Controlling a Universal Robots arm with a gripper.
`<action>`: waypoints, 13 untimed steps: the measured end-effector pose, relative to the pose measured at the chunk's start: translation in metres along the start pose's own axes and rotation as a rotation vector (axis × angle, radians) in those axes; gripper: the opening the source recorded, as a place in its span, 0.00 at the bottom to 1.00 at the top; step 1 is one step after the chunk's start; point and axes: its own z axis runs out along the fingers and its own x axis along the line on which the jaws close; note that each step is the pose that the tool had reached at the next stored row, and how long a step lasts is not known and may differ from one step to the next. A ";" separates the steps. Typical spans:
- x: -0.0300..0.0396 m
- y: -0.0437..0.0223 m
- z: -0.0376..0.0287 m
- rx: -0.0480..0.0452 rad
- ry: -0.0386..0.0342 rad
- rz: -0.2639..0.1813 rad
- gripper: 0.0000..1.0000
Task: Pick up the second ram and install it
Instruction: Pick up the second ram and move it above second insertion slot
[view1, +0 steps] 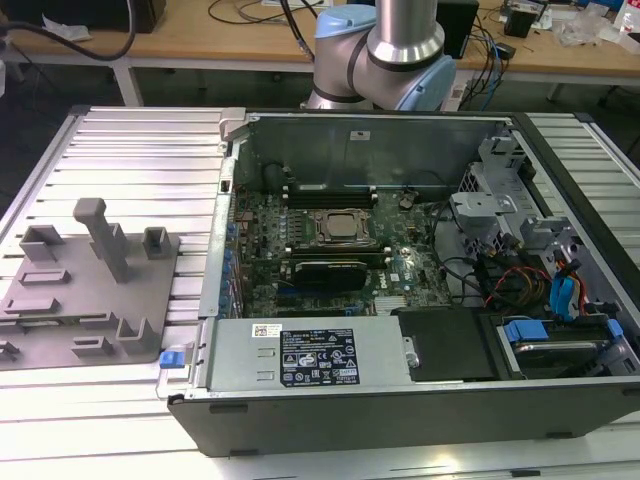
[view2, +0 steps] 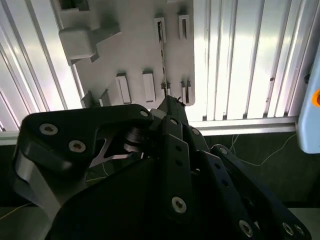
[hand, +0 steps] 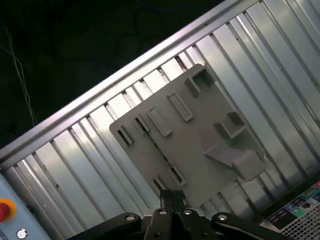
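step: picking the second ram; judged early, nothing lifted yet.
end effector (hand: 172, 194): clenched, tips together, nothing seen between them. It hangs high over the fixture plate (hand: 200, 130).
second ram (hand: 155, 150): thin dark line seen edge-on, standing in the plate between small end brackets. Colour can't be told. In both wrist views it runs in line with the tips; second wrist view has second ram (view2: 163, 60) and end effector (view2: 169, 102).
doing it well (judgement): tips must part before any descent. Centre on the stick's length with the pads on its flat faces. Go straight down and lift straight up so it doesn't bind in the brackets. Thin board, so squeeze lightly.
container 1: fixture plate (view1: 75, 295) on the ribbed counter (view1: 150, 150), at 9 o'clock of the case in the exterior view. It holds the stick; its other pockets look unfilled.
container 2: computer case (view1: 350, 425), lid off.
- motherboard (view1: 400, 270), with the processor socket (view1: 335, 228) mid-board
- memory slots (view1: 330, 190) with white clips, at 12 o'clock of the socket
- green strip (view1: 330, 258) at 6 o'clock of the socket, maybe a seated stick
- black block (view1: 325, 273) just beside the strip
- power supply (view1: 310, 355) along the 6 o'clock wall
- drive bays (view1: 545, 335) with blue tabs, at 4 o'clock
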 end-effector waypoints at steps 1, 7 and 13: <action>0.0000 0.0000 0.0000 -0.0003 0.0001 -0.009 0.11; 0.0000 0.0000 0.0000 -0.0024 0.0018 -0.095 0.11; 0.0000 0.0000 0.0000 -0.0051 0.0038 -0.200 0.11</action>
